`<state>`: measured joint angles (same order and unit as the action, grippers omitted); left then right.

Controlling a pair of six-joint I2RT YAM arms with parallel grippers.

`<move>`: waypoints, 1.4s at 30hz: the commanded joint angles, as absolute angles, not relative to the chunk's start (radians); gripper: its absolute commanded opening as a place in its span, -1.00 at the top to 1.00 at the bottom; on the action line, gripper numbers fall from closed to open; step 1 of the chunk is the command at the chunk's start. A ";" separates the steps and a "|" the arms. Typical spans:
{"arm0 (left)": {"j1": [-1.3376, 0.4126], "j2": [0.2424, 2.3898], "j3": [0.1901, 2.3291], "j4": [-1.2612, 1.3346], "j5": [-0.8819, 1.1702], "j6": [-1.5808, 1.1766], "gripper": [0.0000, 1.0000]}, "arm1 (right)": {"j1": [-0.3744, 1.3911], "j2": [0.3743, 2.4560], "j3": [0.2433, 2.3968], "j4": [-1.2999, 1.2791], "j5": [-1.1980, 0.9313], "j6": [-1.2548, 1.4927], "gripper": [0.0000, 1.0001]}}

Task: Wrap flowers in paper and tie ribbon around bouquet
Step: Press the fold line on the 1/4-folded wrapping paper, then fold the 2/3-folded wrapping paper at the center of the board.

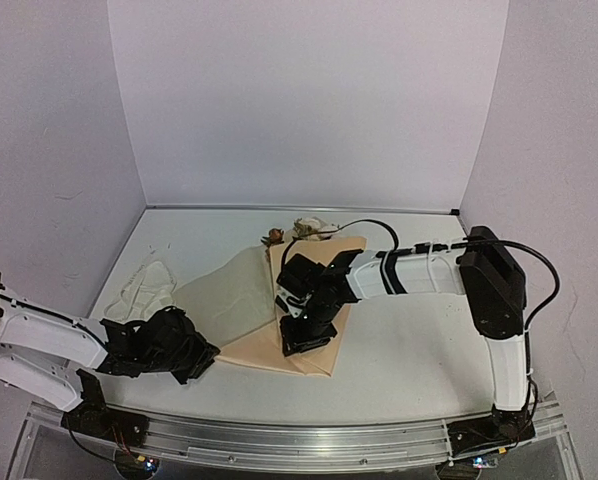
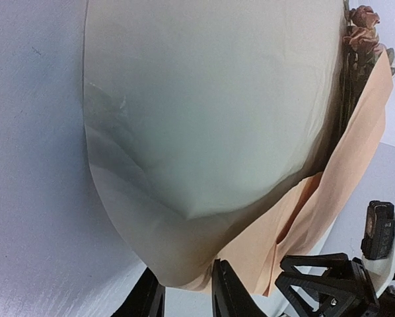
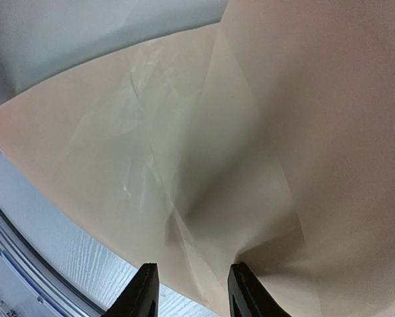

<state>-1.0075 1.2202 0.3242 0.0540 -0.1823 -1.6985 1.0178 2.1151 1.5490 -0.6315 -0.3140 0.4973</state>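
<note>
We see the paper [image 1: 229,300] lying in the middle of the bench [image 1: 409,350], a little to the far side. Its pale back side is turned up as a big flap on the left, and the tan-orange side shows on the right and below. The flowers [image 1: 304,228] lie at the far end of the paper, and their heads stick out over its edge. The ribbon [image 1: 147,285] lies bunched on the bench to the left, right next to the paper.

The left gripper [image 1: 207,358] is low at the near left corner of the pale flap. In the left wrist view its fingers [image 2: 227,294] stand apart, with a clear gap, and the corner of the flap hangs between them.

The right gripper [image 1: 304,340] points down on the near part of the tan paper. Its fingers [image 3: 143,294] stand apart with creased paper between them. We cannot tell if they hold the paper or only press on it.
</note>
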 commanded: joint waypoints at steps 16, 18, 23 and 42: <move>-1.012 1.219 0.446 0.044 -0.249 -1.370 1.00 | 1.054 2.193 1.611 -0.643 -0.250 0.535 0.32; -1.012 1.209 0.464 0.054 -0.250 -1.319 1.00 | 1.062 2.201 1.614 -0.654 -0.235 0.525 0.32; -1.014 1.200 0.516 0.054 -0.237 -1.206 1.00 | 1.088 2.225 1.640 -0.698 -0.162 0.490 0.33; -1.039 1.268 0.615 0.208 -0.031 -0.805 1.00 | 1.103 2.231 1.665 -0.715 -0.109 0.507 0.09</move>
<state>-1.0313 1.2429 0.5602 0.1495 -0.0888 -0.9042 1.1130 2.2253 1.6779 -0.6953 -0.1037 0.5067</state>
